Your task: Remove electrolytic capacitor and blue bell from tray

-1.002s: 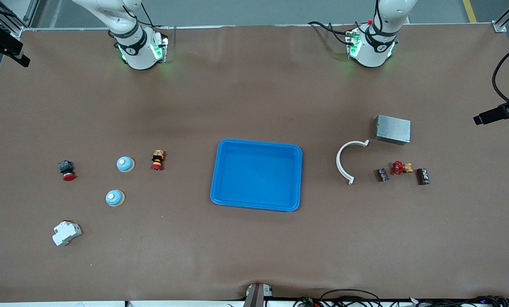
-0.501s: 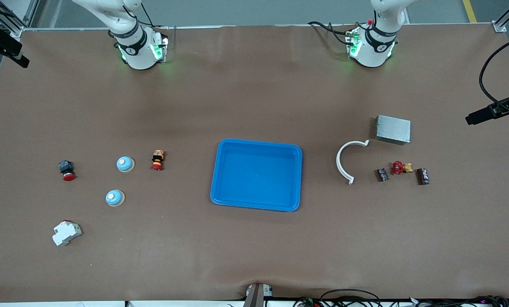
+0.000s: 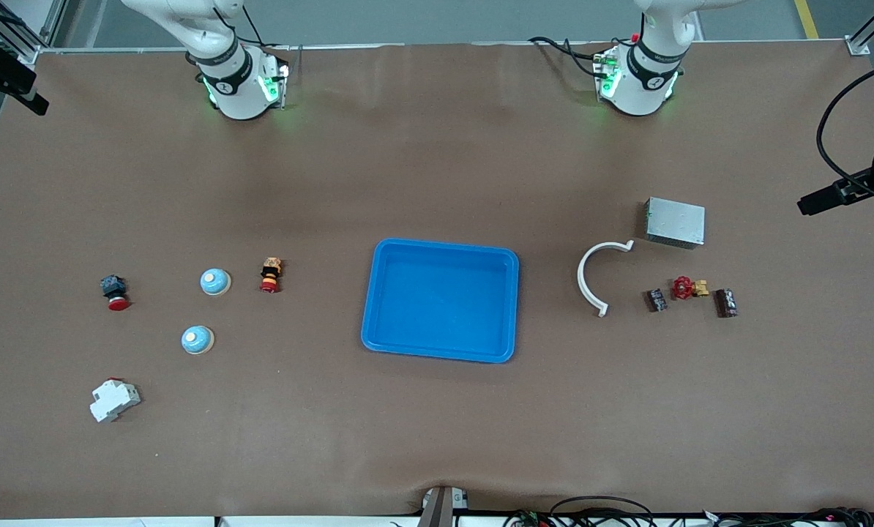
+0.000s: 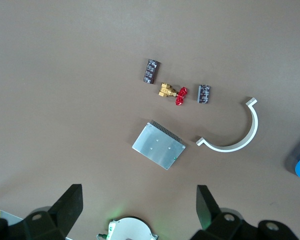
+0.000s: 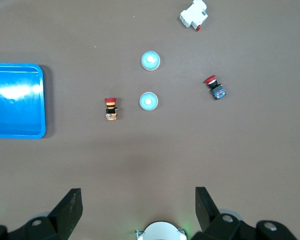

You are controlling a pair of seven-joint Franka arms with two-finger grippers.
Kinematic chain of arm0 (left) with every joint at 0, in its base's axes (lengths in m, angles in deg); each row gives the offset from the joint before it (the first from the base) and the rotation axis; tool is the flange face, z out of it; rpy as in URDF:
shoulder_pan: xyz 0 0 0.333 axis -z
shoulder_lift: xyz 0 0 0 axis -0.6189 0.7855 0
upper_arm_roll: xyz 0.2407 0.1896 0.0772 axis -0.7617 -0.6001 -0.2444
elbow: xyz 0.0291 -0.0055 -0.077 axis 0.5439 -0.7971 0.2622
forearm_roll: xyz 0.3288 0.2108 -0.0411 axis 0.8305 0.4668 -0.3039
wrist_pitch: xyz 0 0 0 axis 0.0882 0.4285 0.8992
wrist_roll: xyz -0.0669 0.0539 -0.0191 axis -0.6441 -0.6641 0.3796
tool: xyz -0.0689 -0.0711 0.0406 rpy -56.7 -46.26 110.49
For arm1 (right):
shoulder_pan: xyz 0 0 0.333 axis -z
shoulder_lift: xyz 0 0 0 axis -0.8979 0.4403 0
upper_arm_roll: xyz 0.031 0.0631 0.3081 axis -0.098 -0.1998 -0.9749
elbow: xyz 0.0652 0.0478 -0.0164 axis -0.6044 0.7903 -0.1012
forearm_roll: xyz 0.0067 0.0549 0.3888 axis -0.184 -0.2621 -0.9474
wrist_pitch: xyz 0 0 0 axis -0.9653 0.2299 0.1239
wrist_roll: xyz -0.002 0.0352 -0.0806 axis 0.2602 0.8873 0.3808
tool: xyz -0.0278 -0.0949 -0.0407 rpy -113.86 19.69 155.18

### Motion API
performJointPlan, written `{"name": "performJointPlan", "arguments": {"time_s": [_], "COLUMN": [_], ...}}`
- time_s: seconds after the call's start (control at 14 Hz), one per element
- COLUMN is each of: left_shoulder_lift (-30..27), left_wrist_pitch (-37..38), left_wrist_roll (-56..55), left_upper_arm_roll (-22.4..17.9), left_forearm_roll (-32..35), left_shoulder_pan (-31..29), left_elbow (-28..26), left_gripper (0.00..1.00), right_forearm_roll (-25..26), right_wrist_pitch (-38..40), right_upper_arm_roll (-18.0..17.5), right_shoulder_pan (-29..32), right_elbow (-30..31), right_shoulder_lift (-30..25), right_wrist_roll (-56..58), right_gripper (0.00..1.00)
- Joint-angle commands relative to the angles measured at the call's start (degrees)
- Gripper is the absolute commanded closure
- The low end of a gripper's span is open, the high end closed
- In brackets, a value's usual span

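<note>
The tray (image 3: 441, 300) sits mid-table and is empty. Two capacitors (image 3: 656, 299) lie on the mat toward my left arm's end; two blue bells (image 3: 214, 282) lie toward my right arm's. Nothing on the table has shifted over the last second. My left gripper (image 4: 137, 207) and right gripper (image 5: 137, 207) hang high, jaws released, holding nothing. I judge removal complete.

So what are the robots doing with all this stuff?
Right now neither one is holding anything. Both arms are raised high over their own ends of the table, and the left tool and right tool are open. The blue tray in the middle has nothing in it. Two blue bells sit on the table toward the right arm's end, and two small dark capacitors lie toward the left arm's end.
</note>
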Motion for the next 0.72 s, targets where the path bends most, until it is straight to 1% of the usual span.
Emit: {"name": "performJointPlan", "arguments": {"time_s": [0.0, 0.07, 0.14, 0.21, 0.43, 0.5, 0.64], "left_shoulder_lift": [-1.5, -1.5, -1.5, -1.5, -1.2, -1.1, -1.1], "left_wrist_pitch": [0.6, 0.7, 0.7, 0.7, 0.8, 0.7, 0.7], "left_wrist_roll": [1.0, 1.0, 1.0, 1.1, 1.0, 1.1, 1.1], "left_upper_arm_roll": [-7.1, -9.8, -11.2, -11.3, -11.2, -11.2, -10.8], "left_forearm_roll": [-3.0, -3.5, -3.7, -3.7, -4.3, -4.4, -4.5], "left_shoulder_pan": [5.9, 8.0, 9.2, 9.2, 8.6, 8.2, 7.5], "left_elbow": [-1.2, -1.2, -1.2, -1.2, -1.0, -1.0, -0.9], "left_gripper": [0.0, 0.0, 0.0, 0.0, 0.0, 0.0, 0.0], "right_forearm_roll": [0.6, 0.7, 1.0, 1.1, 1.1, 1.0, 1.0], "right_wrist_pitch": [0.2, 0.2, 0.2, 0.2, 0.2, 0.2, 0.1], "right_upper_arm_roll": [3.4, 4.0, 5.8, 6.7, 6.6, 6.0, 3.5], "right_shoulder_pan": [-3.8, -4.7, -6.5, -7.2, -6.9, -5.8, -3.6], "right_elbow": [-0.9, -0.9, -0.9, -0.9, -0.9, -0.9, -0.8], "right_shoulder_lift": [0.1, 0.1, 0.1, 0.1, 0.1, 0.2, 0.2], "right_wrist_roll": [-0.3, -0.3, -0.4, -0.4, -0.6, -0.6, -0.7], "right_gripper": [0.0, 0.0, 0.0, 0.0, 0.0, 0.0, 0.0]}}
